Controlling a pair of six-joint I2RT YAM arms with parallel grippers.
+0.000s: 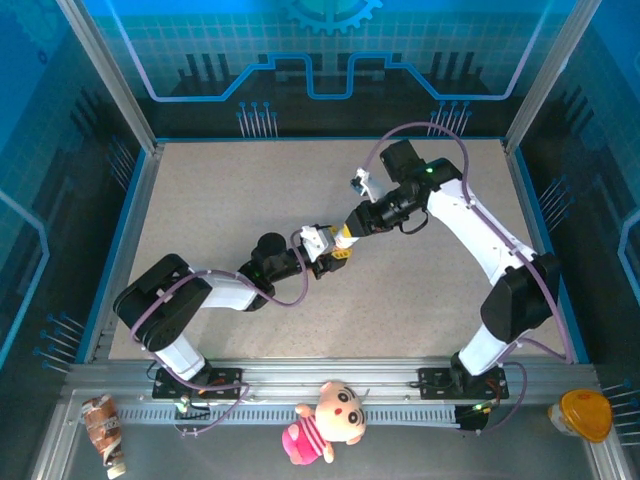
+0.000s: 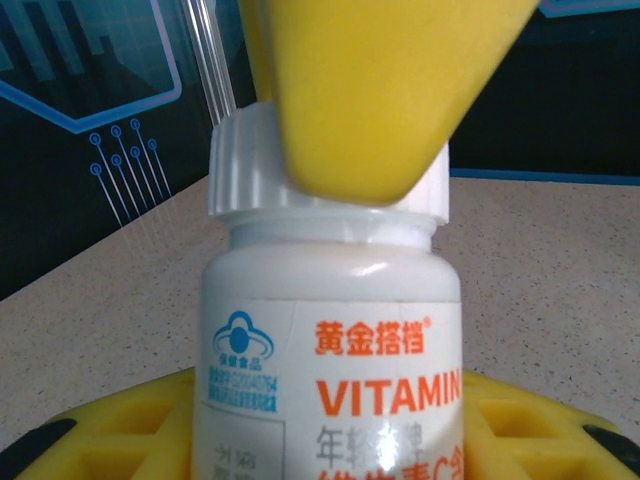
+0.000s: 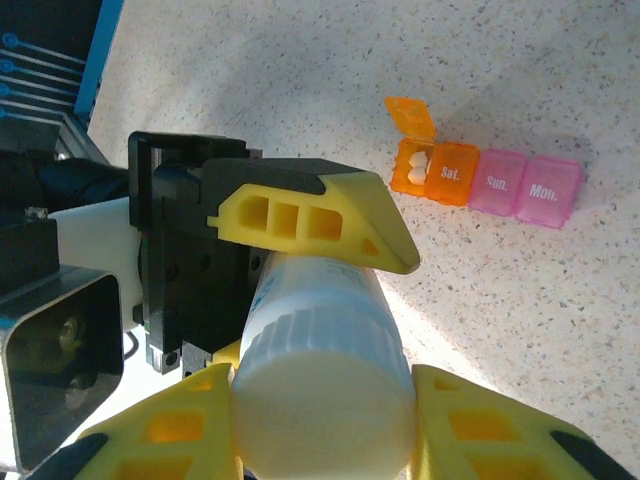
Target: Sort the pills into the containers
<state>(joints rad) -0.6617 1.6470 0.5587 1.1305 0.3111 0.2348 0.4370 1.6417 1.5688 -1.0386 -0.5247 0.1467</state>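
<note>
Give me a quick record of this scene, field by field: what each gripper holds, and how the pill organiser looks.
Left gripper: shut on the white plastic vitamin bottle, around its body
Right gripper: shut on the bottle's ribbed white screw cap
Containers: orange-and-pink plastic pill organiser strip, lying on the speckled beige table, apart from both grippers
Open compartment: end orange one, lid up, white pills inside
Other lids: closed

Left arm (image 1: 225,292): forearm points to 3 o'clock; left gripper (image 1: 322,244) clamps bottle (image 2: 330,340) body.
Right arm (image 1: 480,230): wrist angles to 8 o'clock; right gripper (image 1: 347,235) pinches its cap.
</note>
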